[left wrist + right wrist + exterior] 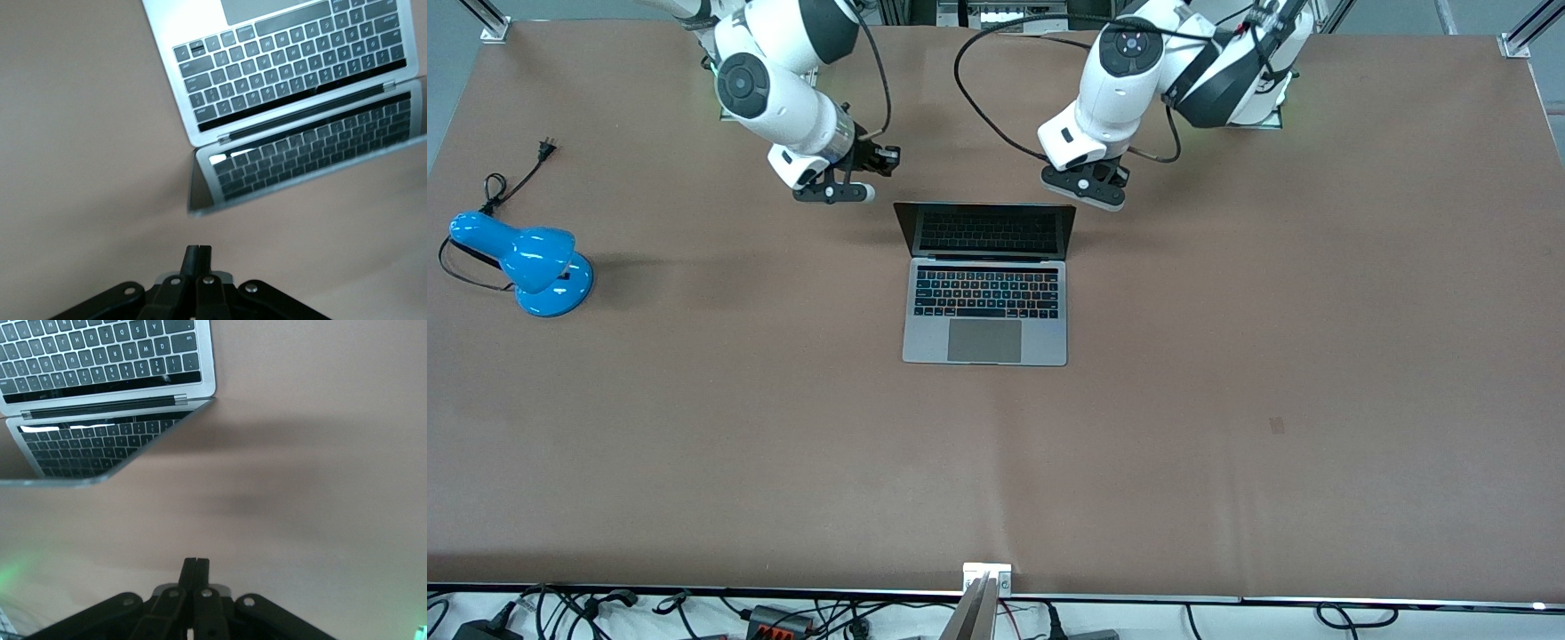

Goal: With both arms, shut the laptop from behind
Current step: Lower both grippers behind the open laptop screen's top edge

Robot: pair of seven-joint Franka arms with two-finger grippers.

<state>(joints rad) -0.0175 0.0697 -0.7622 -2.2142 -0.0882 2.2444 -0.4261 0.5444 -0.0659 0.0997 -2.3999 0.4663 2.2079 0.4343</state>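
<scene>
The silver-grey laptop (985,311) lies open in the middle of the brown table, its dark screen (985,229) standing up and facing the front camera. My right gripper (882,160) is shut and empty, over the bare table beside the lid's corner toward the right arm's end. My left gripper (1107,176) is shut and empty, over the table beside the lid's other corner. Neither touches the lid. The left wrist view shows the shut left gripper (199,250) apart from the laptop (280,60). The right wrist view shows the shut right gripper (196,562) apart from the laptop (100,360).
A blue desk lamp (534,262) with a black cord (511,182) lies toward the right arm's end of the table. The brown table (1227,373) stretches wide around the laptop. Cables hang along the edge nearest the front camera.
</scene>
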